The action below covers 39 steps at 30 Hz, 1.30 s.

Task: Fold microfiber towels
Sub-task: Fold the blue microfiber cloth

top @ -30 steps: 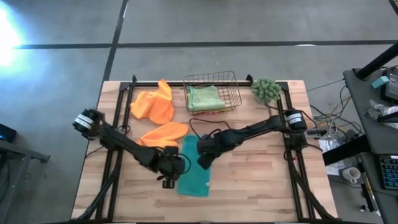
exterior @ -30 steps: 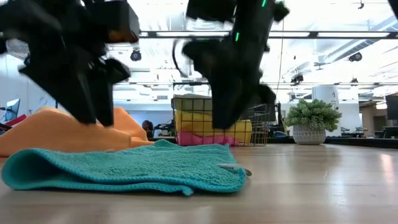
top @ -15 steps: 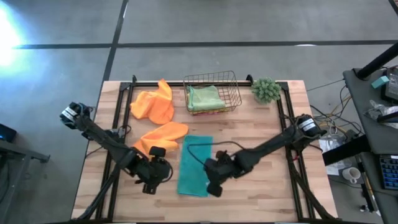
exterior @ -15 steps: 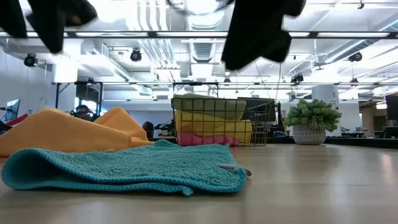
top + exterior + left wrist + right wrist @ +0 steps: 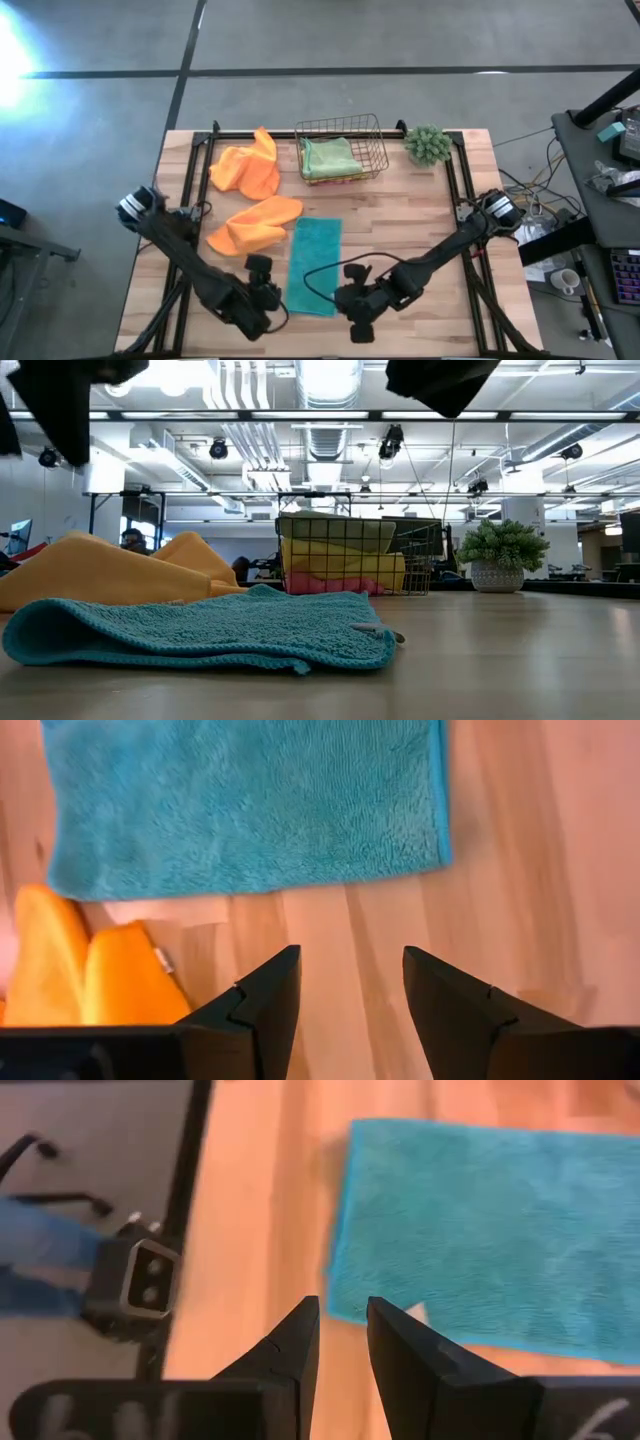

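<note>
The teal towel point(image 5: 314, 265) lies folded into a long strip flat on the wooden table point(image 5: 420, 230); in the low view its rounded fold point(image 5: 22, 635) faces left. My left gripper point(image 5: 270, 295) hangs open above bare wood just left of the towel's near end point(image 5: 400, 840). My right gripper point(image 5: 353, 308) hovers by the towel's near right corner point(image 5: 345, 1305), with a narrow empty gap between its fingers. Two orange towels point(image 5: 255, 225) point(image 5: 248, 165) lie crumpled at the far left. A light green towel point(image 5: 330, 157) tops the stack in the wire basket point(image 5: 372, 135).
A small green plant point(image 5: 428, 145) in a pot stands at the far right corner. In the basket, yellow point(image 5: 340, 570) and pink point(image 5: 330, 585) towels lie under the green one. Black rails point(image 5: 185, 240) run along the table's left and right sides. Bare wood spreads right of the teal towel.
Both grippers have risen off the teal towel and drawn back toward the table's near edge, the left to the towel's left side, the right along its right side while rolling. They still show partly at the low view's top edge. The towel stays flat where it was.
</note>
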Each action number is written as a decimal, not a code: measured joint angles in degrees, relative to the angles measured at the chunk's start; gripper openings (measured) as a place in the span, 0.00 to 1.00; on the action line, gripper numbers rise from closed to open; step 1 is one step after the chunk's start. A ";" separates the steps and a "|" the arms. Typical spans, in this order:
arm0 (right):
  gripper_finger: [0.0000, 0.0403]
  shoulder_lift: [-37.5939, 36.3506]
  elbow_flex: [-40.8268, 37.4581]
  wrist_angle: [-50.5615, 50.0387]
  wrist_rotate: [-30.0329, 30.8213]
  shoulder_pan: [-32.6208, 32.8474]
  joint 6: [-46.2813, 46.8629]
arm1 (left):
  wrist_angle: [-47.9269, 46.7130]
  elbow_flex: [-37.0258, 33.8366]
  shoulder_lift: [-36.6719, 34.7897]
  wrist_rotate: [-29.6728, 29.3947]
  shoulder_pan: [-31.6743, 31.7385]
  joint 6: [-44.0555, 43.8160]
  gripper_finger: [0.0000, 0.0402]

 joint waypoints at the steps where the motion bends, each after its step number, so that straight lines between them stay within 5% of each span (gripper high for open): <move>1: 0.20 0.00 0.00 0.12 -1.05 -0.02 -0.27 | 0.20 0.32 1.41 -0.12 0.00 -0.85 0.40; 11: 0.20 0.15 -0.02 1.26 -3.09 -0.13 -0.77 | 3.90 2.40 9.85 -1.58 -1.18 -2.55 0.40; 22: 0.20 0.22 -0.15 2.18 -4.61 -0.31 2.74 | 8.31 2.37 9.92 1.61 -1.11 -4.06 0.40; 27: 0.20 0.22 -0.17 3.11 -9.76 -1.15 0.80 | 11.58 2.29 10.50 2.14 -1.09 -3.71 0.40; 39: 0.24 6.34 -0.17 5.82 -8.19 -1.53 0.25 | 14.44 2.18 12.57 -2.33 -1.09 -2.44 0.40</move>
